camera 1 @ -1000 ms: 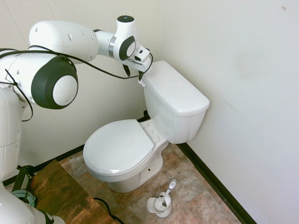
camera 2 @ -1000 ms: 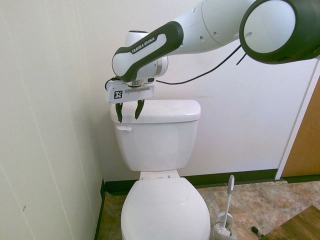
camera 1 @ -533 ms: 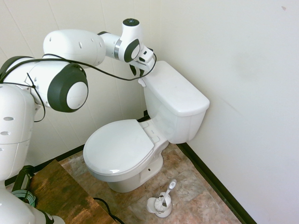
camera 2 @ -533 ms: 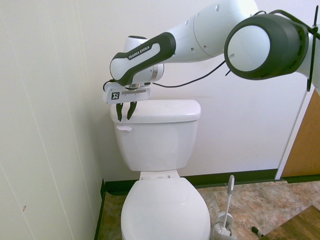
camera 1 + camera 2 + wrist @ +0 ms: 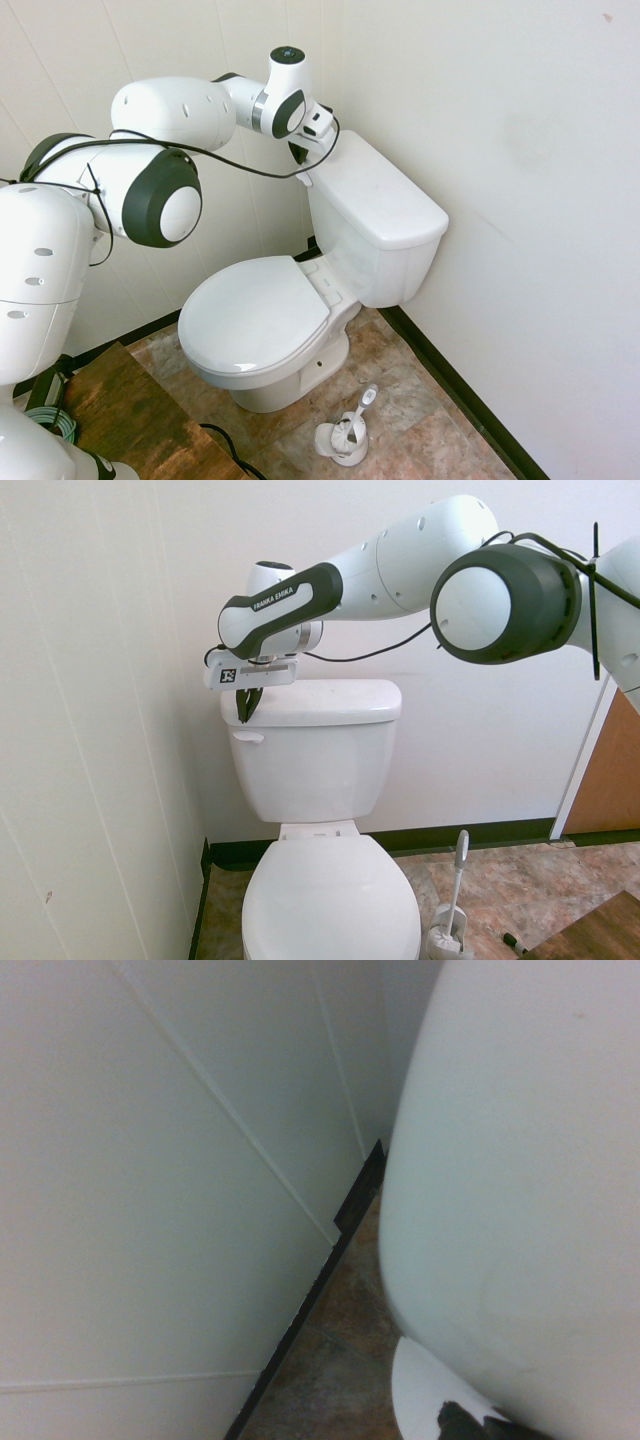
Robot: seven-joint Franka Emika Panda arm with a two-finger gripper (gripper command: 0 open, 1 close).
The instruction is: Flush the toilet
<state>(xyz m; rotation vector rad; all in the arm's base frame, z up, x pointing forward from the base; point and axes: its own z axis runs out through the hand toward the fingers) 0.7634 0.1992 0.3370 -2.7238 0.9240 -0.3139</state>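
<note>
The white toilet [image 5: 375, 215] stands in the corner with its seat lid [image 5: 255, 315] down and its tank [image 5: 315, 755] against the back wall. A small white flush lever [image 5: 247, 737] sits on the tank's front, at the corner nearest the side wall. My gripper [image 5: 244, 714] hangs just above that lever, at the edge of the tank lid, fingers pointing down. It is shut with nothing between the fingers. From the other side the gripper [image 5: 300, 156] shows above the lever [image 5: 303, 177]. The wrist view shows the tank lid [image 5: 520, 1160] from close by.
The side wall [image 5: 100, 730] is close beside the gripper. A white toilet brush in its holder [image 5: 345, 435] stands on the floor by the bowl. A wooden door [image 5: 612, 780] is at the far side. A black baseboard [image 5: 330, 1260] runs along the wall.
The fingers have gone from wide apart to shut. The arm has drawn in toward the tank's wall-side corner, and the gripper now sits right over the lever.
</note>
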